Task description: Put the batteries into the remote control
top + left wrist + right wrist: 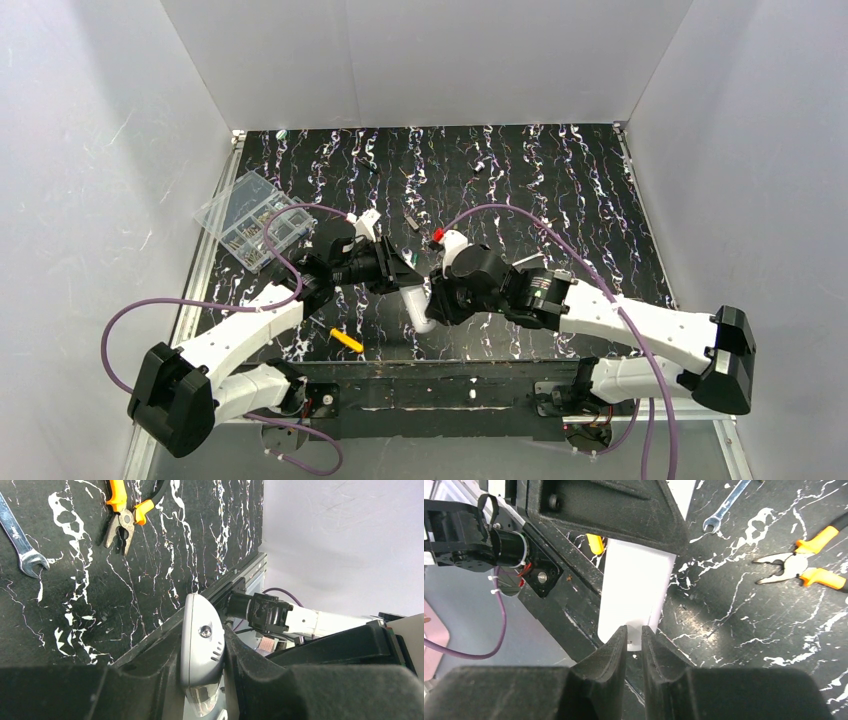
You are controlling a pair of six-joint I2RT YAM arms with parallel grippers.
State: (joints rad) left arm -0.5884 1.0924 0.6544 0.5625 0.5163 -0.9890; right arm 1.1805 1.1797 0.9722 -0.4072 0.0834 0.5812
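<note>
Left fingers (pixel 250 667) clamp the remote control (pixel 636 590) above the surface (pixel 600 200). Right fingers (pixel 616 647) stand nearly together at its free end, grip uncertain. Likely step: opening the battery cover; next, a steady pull.

The bench (pixel 600 190) is black with white marble-like veins. The remote control (pixel 636 587) is white, the pliers (pixel 796 565) orange-handled, the wrench (pixel 20 542) seemingly silver.

Right gripper (pixel 634 631) matte black; arm links (pixel 250 325) white; cables (pixel 504 620) purple; red cap (pixel 438 234), maybe button.
</note>
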